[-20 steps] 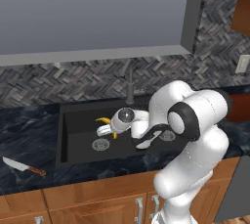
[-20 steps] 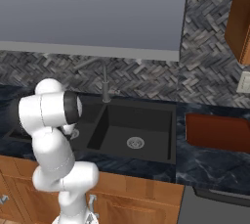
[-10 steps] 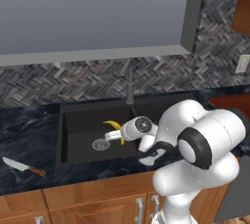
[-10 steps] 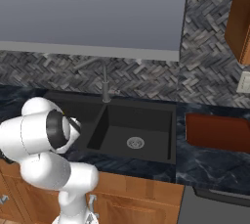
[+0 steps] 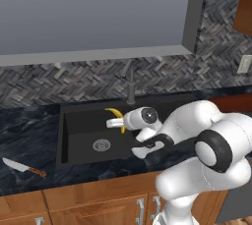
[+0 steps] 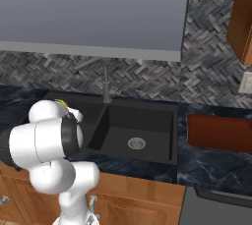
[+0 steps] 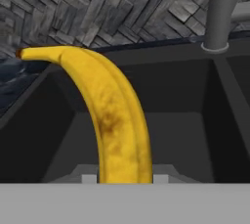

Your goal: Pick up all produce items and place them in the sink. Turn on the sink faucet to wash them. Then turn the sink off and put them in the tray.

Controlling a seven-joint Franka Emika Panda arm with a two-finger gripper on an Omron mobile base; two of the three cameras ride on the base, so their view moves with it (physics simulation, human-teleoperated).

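Claw (image 5: 116, 123) clamped on small curved yellow banana (image 5: 116, 114), held above L basin of matte black double sink (image 5: 74, 143), red-handled knife (image 5: 23, 166) on black marbled surface (image 5: 24, 135).

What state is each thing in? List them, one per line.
banana: held, above the left basin
gripper: shut on the banana
sink: both basins bare, no water visible
faucet: upright, no water running
tray: on the counter, nothing on it
knife: lying flat on the counter
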